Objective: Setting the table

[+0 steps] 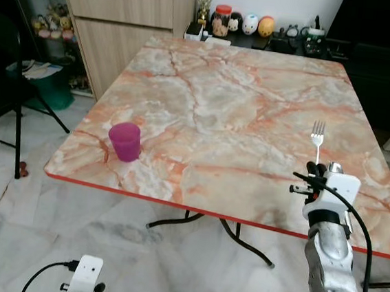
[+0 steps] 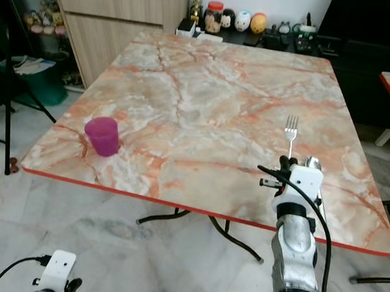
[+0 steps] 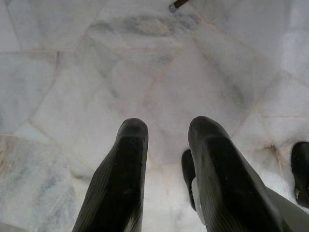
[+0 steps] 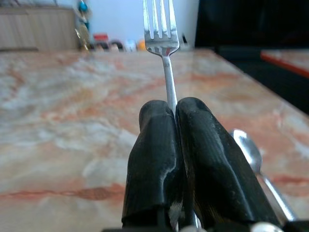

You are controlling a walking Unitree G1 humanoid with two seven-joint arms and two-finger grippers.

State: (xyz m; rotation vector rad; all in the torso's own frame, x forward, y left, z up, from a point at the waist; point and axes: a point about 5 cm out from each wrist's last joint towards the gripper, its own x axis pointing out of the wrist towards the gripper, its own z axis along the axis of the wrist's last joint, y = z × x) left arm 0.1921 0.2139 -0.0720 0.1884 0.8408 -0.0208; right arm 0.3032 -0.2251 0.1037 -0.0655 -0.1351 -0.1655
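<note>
The right claw (image 4: 175, 121) is clenched on the slim silver metal fork (image 1: 317, 135), held over the orange-veined marble tabletop (image 1: 220, 100) near its right front edge. Light, stiff and slippery, it is best pinched mid-handle. The left claw (image 3: 166, 145) hangs released above the floor.

a purple cup (image 1: 125, 141) stands near the marble table's (image 1: 241, 102) front left corner. the right gripper (image 1: 315, 170) reaches over the front right edge, apparently pinching a fork (image 1: 317, 138) pointing away.
</note>
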